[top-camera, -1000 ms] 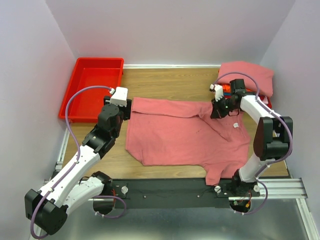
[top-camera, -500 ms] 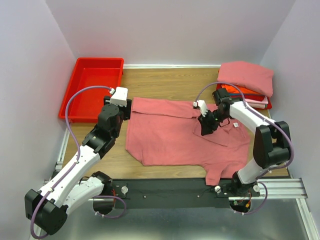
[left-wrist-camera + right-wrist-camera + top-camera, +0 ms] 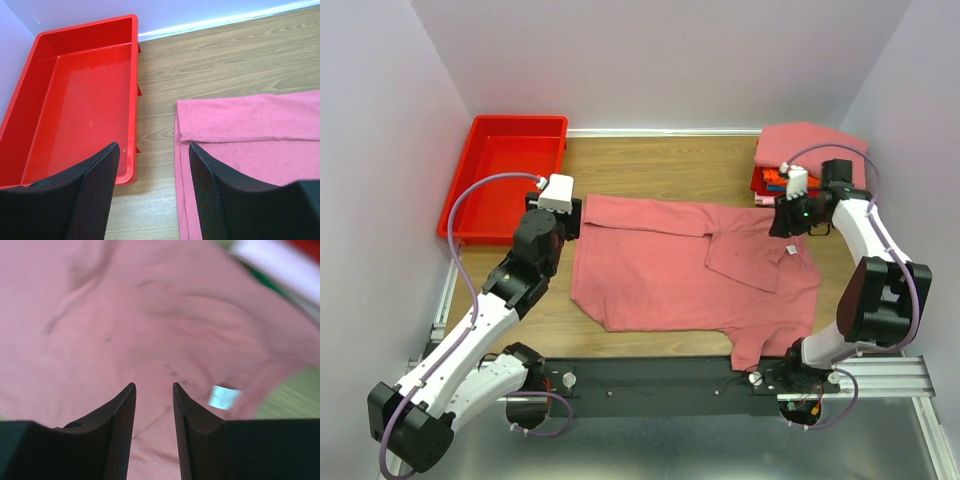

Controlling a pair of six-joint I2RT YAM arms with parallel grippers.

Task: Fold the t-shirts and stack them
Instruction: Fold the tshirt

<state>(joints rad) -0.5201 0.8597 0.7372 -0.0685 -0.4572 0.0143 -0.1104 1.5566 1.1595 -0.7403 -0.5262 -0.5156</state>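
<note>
A large salmon-pink t-shirt (image 3: 660, 275) lies spread flat on the wooden table, its right sleeve flap (image 3: 752, 258) folded in over the body and its white neck tag (image 3: 789, 251) showing. My left gripper (image 3: 574, 218) is open and empty by the shirt's top left corner; in the left wrist view its fingers (image 3: 95, 190) straddle bare wood beside the shirt's edge (image 3: 250, 125). My right gripper (image 3: 783, 224) hovers open and empty over the shirt near the tag; in the right wrist view it (image 3: 153, 386) is above pink cloth (image 3: 150, 315), with the tag (image 3: 224, 396) to the right.
A red plastic bin (image 3: 505, 170) stands at the back left, close to my left gripper, and shows in the left wrist view (image 3: 80, 100). A stack of folded shirts (image 3: 815, 150) with a pink one on top sits at the back right corner, just behind my right gripper.
My right gripper carried the shirt's right sleeve inward to the left, let it go on the body, and moved back to the right. The left arm has stayed put.
</note>
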